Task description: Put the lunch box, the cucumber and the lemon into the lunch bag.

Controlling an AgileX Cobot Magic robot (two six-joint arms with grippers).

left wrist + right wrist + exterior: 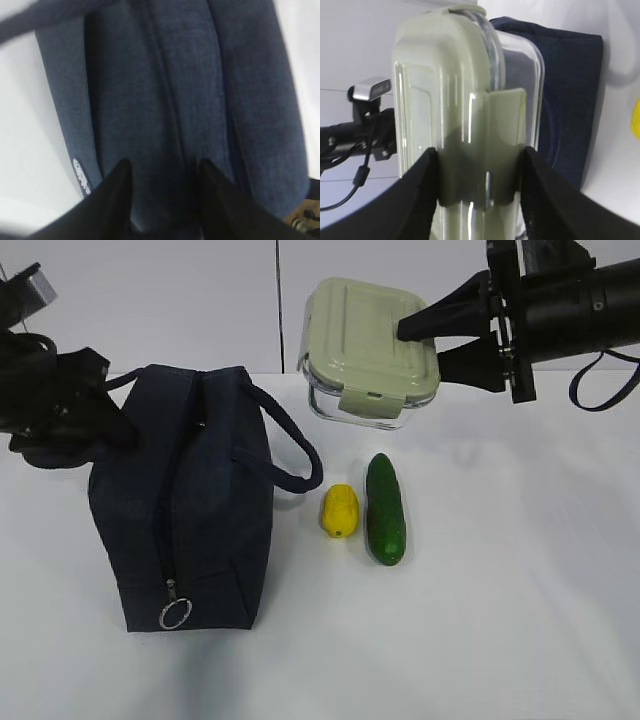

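Right now your right end effector (pixel 432 343) is clamping the lunch box (pixel 368 348) by one short end, one finger on the sage-green lid and the other under the clear base, and is holding it in the air above the back of the desk (pixel 500 620), tilted toward the camera. In the right wrist view the two fingers (pixel 420 200) are pressing against the box's (pixel 465 120) sides around the snap clip.

Your left end effector (pixel 165 200) is sitting at the far end of the lunch bag (pixel 185 510), its fingers parted a little; in the left wrist view the fingertips (pixel 117 192) are lying against the navy fabric (pixel 190 100), but you cannot tell whether they are pinching it. The bag is standing on the left of the desk with its zipper looking open and the silver ring pull (pixel 175 614) hanging at the near end. One loop handle (pixel 295 455) is arching out toward the lemon.

Between the bag and the open desk, the lemon (pixel 340 510) and the cucumber (pixel 385 508) are lying just beside each other, below the raised lunch box and apart from the bag.
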